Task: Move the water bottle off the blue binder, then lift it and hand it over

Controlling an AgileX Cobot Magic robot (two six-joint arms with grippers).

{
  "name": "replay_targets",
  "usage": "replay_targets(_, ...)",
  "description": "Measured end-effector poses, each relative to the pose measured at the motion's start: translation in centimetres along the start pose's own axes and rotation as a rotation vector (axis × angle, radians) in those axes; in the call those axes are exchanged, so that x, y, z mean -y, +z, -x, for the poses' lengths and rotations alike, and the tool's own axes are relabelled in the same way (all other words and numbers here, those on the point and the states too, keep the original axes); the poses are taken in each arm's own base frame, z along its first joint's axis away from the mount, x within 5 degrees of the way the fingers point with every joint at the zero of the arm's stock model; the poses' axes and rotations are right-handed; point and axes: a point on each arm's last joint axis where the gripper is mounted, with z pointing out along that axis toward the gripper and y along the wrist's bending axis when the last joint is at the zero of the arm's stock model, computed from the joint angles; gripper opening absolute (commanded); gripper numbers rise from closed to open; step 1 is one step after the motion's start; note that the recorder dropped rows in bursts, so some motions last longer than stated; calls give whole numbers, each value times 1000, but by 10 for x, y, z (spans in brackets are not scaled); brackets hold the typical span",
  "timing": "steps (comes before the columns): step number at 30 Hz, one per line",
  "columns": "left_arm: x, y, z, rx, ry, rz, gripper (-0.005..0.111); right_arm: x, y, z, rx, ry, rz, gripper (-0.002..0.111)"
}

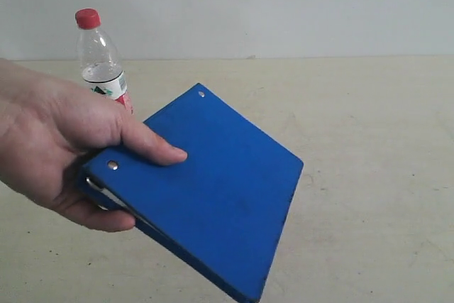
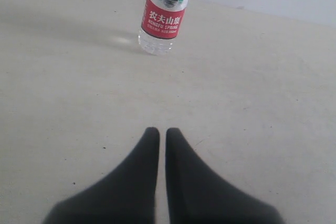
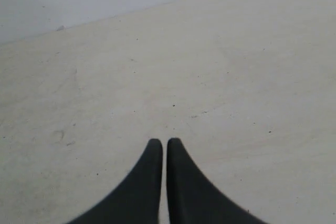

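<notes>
Exterior view: the hand (image 1: 57,147) is cut off at the wrist by the left edge, and its fingers pass under the blue binder (image 1: 213,196), where they are partly hidden. The binder's nearest corner is clipped by the bottom edge. The lower part of the water bottle (image 1: 99,62) is hidden behind the hand and the binder, and its label print is too small to read. Left wrist view: the top edge cuts off the bottle's cap and neck. The left gripper (image 2: 163,132) and the right gripper (image 3: 164,142) are each cut off by the bottom edge, with outlines blurred toward the base.
</notes>
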Motion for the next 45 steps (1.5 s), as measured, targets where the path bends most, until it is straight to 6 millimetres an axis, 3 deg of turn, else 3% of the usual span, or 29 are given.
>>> replay_targets(8,-1,0,12,144,-27,5,4,0,0,1,12,-52,-6,0)
replay_targets(45,-1,-1,13,157,-27,6,4,1,0,3,30,-84,-10,0)
